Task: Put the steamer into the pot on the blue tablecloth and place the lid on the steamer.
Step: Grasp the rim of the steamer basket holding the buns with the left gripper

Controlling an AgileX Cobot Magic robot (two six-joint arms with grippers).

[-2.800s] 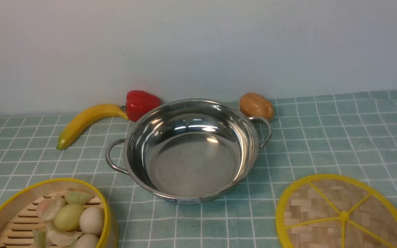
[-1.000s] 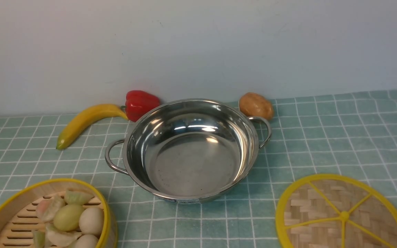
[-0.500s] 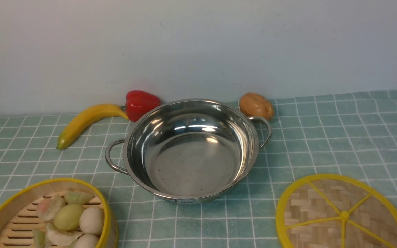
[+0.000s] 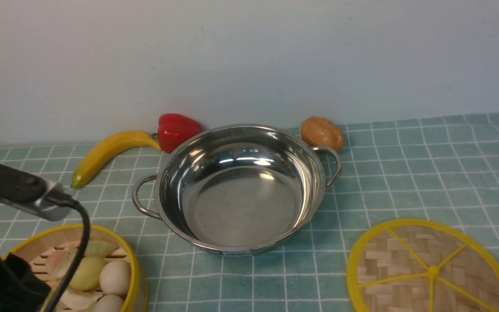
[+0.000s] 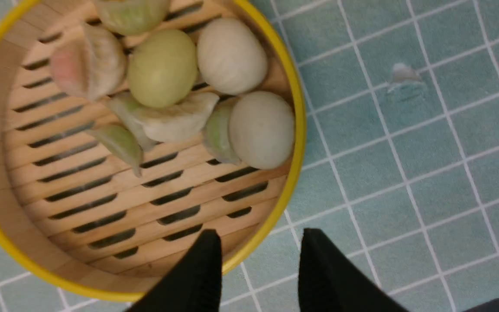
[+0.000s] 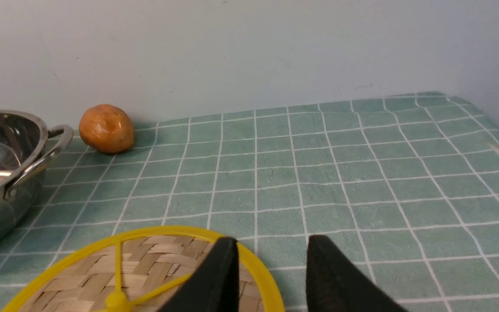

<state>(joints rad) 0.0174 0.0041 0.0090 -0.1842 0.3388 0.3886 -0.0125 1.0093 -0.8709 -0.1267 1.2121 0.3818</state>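
The left claw (image 5: pixel 260 260) is standing spread, its two black fingers (image 5: pixel 202 277) gripping nothing. It is over the nearest stretch of the steamer (image 5: pixel 102 208) rim. One finger is hanging over the slatted floor just inside the wall, the other over the blue tablecloth (image 5: pixel 405 173) just outside it. The outer one is clear of the rim; whether the inner one is touching it I cannot tell. Farther from this claw, across the basket floor, the dumplings and buns (image 5: pixel 163 69) are lying bunched against the far wall.

The right claw (image 6: pixel 271 268) is also standing spread and holding nothing. It is pointing ahead, short of the lid (image 6: pixel 154 255), which is lying flat on the cloth. One finger is showing against the woven disc and yellow rim, the other against cloth beside it.

Beyond both claws, ahead and between them, the pot (image 4: pixel 241 203) is sitting on the cloth, apart from steamer and lid. Farthest off, a potato (image 6: pixel 106 128) is lying just beside the pot's right handle. A red pepper (image 4: pixel 178 130) and a banana (image 4: pixel 106 151) are lying behind its left side.
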